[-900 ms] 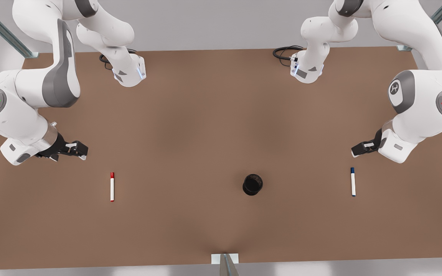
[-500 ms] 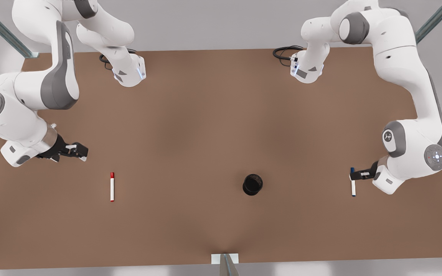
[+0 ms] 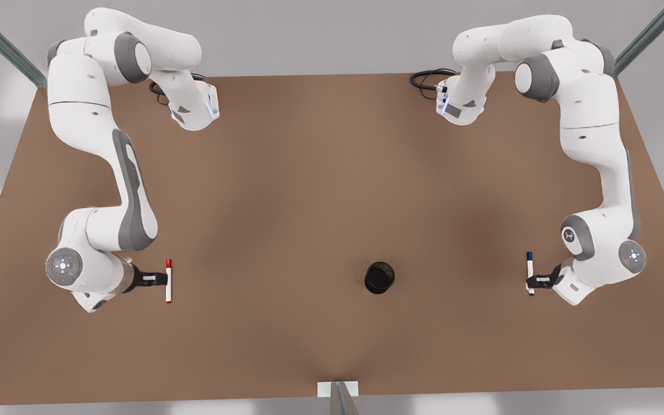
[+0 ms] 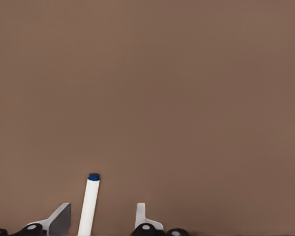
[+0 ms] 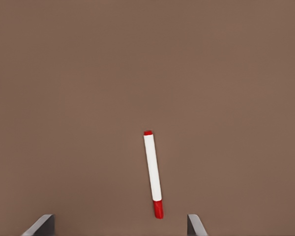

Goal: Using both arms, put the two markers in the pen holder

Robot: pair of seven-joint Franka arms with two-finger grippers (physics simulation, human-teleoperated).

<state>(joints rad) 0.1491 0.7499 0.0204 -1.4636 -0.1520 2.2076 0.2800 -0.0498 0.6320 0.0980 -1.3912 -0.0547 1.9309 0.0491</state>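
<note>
**Front view: each marker lies crosswise to its own gripper**

Front view shows us the slim white marker with the red cap [image 3: 168,280] lying flat on the brown table [image 3: 309,190] at the front view's left. The right gripper [image 3: 162,280] sits right at the middle of its barrel. At the front view's right, the slim white marker with the dark blue cap [image 3: 530,272] lies flat too, with the left gripper [image 3: 532,282] over its lower half. The small black round pen holder [image 3: 379,277] stands between them, well apart from both.

What matters for us is the crossing: each marker's long axis runs across the line between the fingers. In the left wrist view the blue-capped marker [image 4: 89,205] stands between the spread fingertips [image 4: 59,220], nearer one of them, and is not yet gripped. In the right wrist view the red-capped marker [image 5: 153,173] lies ahead, between two wide-apart fingertips [image 5: 43,223] that hold nothing.

We judge closing on the barrels comes next.
</note>
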